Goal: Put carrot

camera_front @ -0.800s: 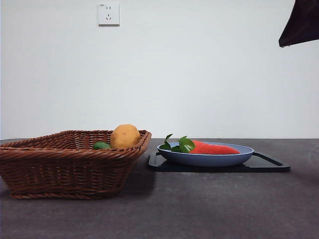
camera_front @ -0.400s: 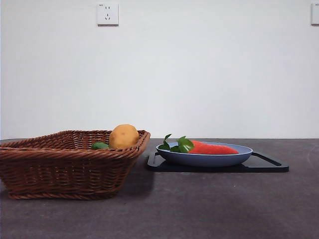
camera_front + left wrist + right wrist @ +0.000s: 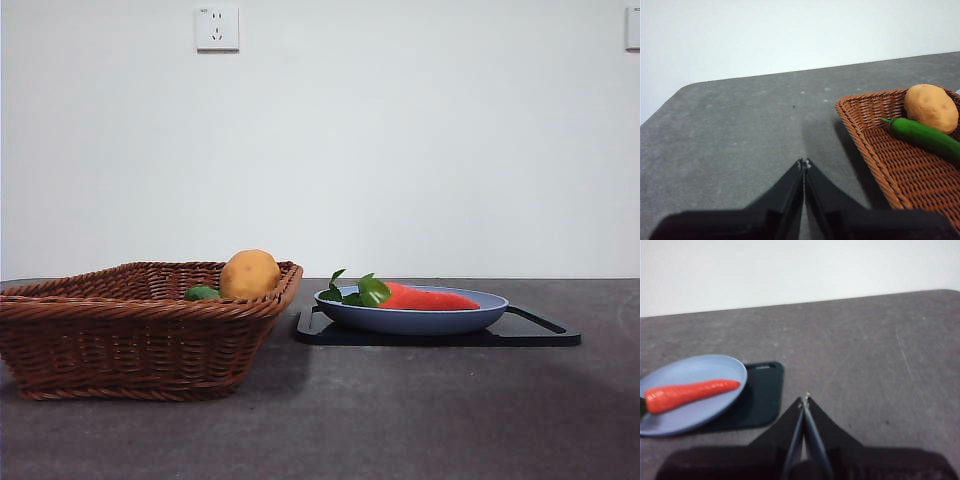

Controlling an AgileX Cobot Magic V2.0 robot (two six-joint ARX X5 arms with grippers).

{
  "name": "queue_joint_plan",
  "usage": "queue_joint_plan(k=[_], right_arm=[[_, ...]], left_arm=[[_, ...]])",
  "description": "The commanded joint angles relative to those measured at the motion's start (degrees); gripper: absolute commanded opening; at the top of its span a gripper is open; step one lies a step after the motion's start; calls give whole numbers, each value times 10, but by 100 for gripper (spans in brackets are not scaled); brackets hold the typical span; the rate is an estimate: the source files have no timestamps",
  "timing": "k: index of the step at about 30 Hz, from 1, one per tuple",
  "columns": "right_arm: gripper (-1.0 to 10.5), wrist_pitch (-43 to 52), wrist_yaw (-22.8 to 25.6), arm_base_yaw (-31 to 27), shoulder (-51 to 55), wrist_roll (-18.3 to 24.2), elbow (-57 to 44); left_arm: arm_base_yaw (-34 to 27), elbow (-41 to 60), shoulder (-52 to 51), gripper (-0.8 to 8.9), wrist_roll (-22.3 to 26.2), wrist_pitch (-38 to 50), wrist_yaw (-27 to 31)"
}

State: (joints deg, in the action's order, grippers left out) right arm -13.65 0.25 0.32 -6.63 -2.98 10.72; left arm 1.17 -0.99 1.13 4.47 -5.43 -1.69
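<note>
**Carrot lies on the blue plate, both grippers drawn back and closed**

Nearest in the front view, toward the bench's left edge, stands a brown wicker basket [image 3: 130, 330]. Inside it, against its far right corner, rests a round yellow-orange potato [image 3: 250, 274], with a green pepper [image 3: 202, 293] lying just beside and touching it.

Further back and toward the middle of the bench sits a flat black tray [image 3: 540, 328], just beside the basket's right rim but apart from it. On the tray rests a shallow blue plate [image 3: 420, 320]. The carrot [image 3: 430, 298] lies flat on its side in this plate, its green leaves pointing toward the basket and its thin tip toward the bench's right edge.

The left gripper [image 3: 803, 164] hovers over bare bench outside the basket's left rim, jaws pressed together and holding nothing. The right gripper [image 3: 804, 400] hangs over the bench toward the right edge, near the tray's corner but clear of it, jaws likewise together and empty. Neither arm shows in the front view.

Behind the bench rises a plain white wall with a socket [image 3: 218, 28].
</note>
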Motion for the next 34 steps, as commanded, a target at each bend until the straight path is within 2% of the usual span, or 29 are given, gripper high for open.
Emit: queue_joint_plan(k=[1,12,18,34], right_arm=[[3,11,-3,-7,14,-2,-27],[3,22,-2,-11,48,-8,-74],[3,34,-2,-11,67,-41,-102],[3,37,1,-10,66,-41,-102]], left_arm=[[-2,6,-1,8,0,8,0],[-2,6,-1,8,0,8,0],[-2,6,-1,8,0,8,0],[-2,6,-1,8,0,8,0]])
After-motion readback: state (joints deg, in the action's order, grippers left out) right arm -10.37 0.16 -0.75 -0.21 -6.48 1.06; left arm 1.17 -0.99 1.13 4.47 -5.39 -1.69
